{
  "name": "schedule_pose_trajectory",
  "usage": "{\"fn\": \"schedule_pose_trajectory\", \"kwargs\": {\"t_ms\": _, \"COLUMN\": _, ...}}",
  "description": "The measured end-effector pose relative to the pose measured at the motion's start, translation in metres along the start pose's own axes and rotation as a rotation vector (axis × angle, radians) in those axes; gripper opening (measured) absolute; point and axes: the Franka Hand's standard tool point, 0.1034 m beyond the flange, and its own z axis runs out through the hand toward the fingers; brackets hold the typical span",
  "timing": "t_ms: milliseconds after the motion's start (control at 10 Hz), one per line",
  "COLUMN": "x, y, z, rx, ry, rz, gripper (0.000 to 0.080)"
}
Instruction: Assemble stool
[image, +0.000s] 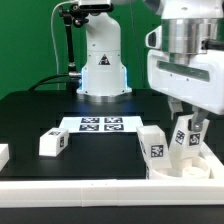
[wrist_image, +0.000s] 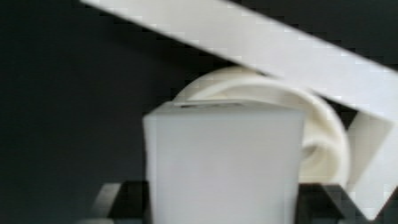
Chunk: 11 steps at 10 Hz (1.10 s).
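The hand (image: 186, 122), closed on a white plastic block leg with square tags (image: 189, 138), holds it upright in the white round plastic disc seat (image: 203, 163), evidently to turn the seat by it.

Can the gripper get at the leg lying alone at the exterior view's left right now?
Probably not yet: the gripper looks shut on a second leg in the seat. The lone leg lies in the open, so access looks free once that is released.
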Motion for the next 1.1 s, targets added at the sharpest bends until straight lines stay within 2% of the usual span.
{"fn": "schedule_pose_trajectory", "kwargs": {"t_ms": 100, "x": -0.0049, "y": -0.0005, "z": 0.0000, "rx": 0.001, "ry": 0.003, "rz": 0.040, "gripper": 0.0338}}
{"fn": "schedule_pose_trajectory", "kwargs": {"t_ms": 300, "x": -0.0060, "y": -0.0020, "z": -0.0001, "rx": 0.010, "ry": -0.007, "rz": 0.156, "gripper": 0.0338}}
{"fn": "schedule_pose_trajectory", "kwargs": {"t_ms": 600, "x": -0.0084, "y": -0.0026, "z": 0.0001, "rx": 0.011, "ry": -0.026, "rz": 0.372, "gripper": 0.0338}}
{"fn": "schedule_pose_trajectory", "kwargs": {"t_ms": 1000, "x": -0.0089, "y": -0.0031, "z": -0.0001, "rx": 0.011, "ry": -0.038, "rz": 0.532, "gripper": 0.0338}}
{"fn": "schedule_pose_trajectory", "kwargs": {"t_ms": 1100, "x": -0.0100, "y": -0.0031, "z": 0.0001, "rx": 0.010, "ry": -0.040, "rz": 0.533, "gripper": 0.0419}}
